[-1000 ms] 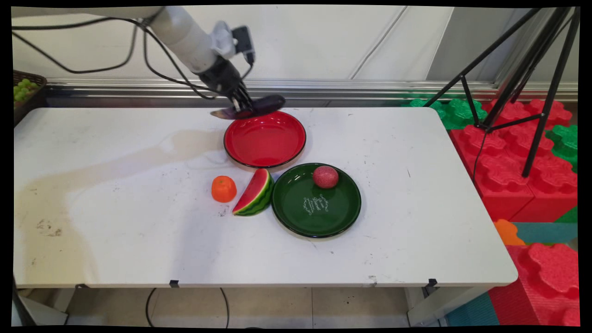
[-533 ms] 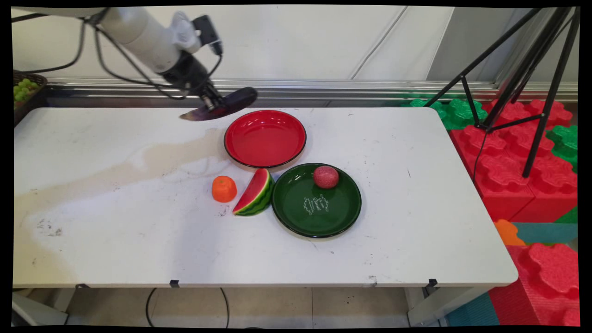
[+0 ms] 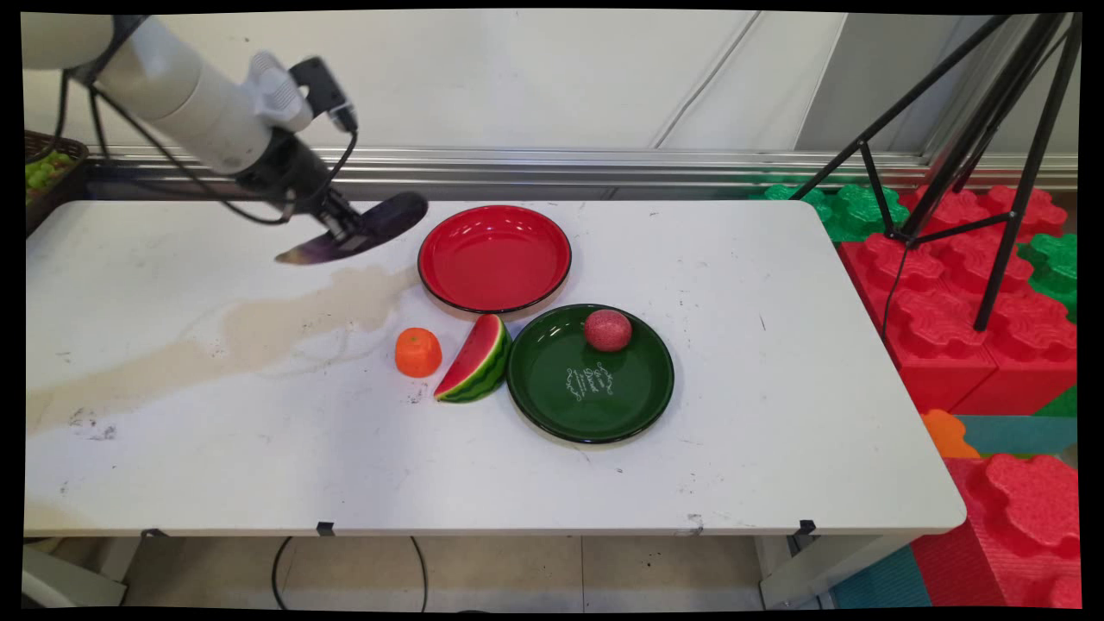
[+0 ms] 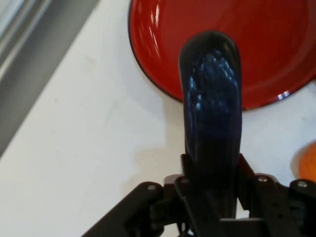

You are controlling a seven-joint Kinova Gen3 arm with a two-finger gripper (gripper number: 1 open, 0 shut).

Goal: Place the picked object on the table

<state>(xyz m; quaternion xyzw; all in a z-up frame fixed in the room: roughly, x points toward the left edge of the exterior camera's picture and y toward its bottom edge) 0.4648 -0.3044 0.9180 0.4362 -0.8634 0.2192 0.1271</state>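
Eggplant: dark purple, glossy, elongated, paler at its lower left tip. It is clamped across its middle between the fingers of the gripper and held clear of the counter, tilted with the rounded end raised toward the red plate. It hangs just left of that plate, apart from it, above a bare stretch of counter.
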